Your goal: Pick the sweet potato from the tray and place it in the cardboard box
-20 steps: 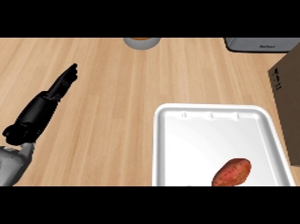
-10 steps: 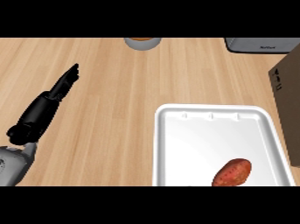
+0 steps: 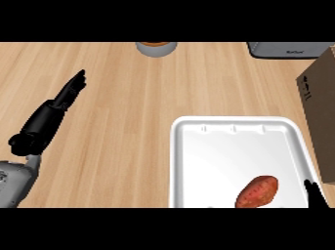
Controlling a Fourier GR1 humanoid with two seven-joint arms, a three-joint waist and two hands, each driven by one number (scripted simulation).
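Two hands show, one at each lower side of the head view. The left hand (image 3: 54, 110) has its fingers (image 3: 74, 84) stretched straight and released, holding nothing, pointing up and slightly right over the left part of the tabletop (image 3: 162, 97); behind it the grey forearm (image 3: 4, 183) comes in from the lower left corner. Of the right hand (image 3: 314, 194) only a dark sliver shows at the lower edge, above the tray's right rim; whether its fingers are released or clenched cannot be told. It lies off to the right of the sweet potato (image 3: 257, 192) with a clear stretch of white tray between them, touching nothing that can be seen.

The sweet potato, reddish-brown and tilted with its upper end to the right, lies in the near right part of the white tray (image 3: 220, 156), close to the tray's near edge. The tray sits on the tabletop's near right area, its rounded far corners in view. The cardboard box (image 3: 330, 112) stands along the tabletop's right edge, just beside the tray's right rim.

At the tabletop's far edge a round grey container with an orange top (image 3: 156, 48) stands near the middle, and a grey appliance (image 3: 289, 49) lies toward the far right corner, just behind the box.
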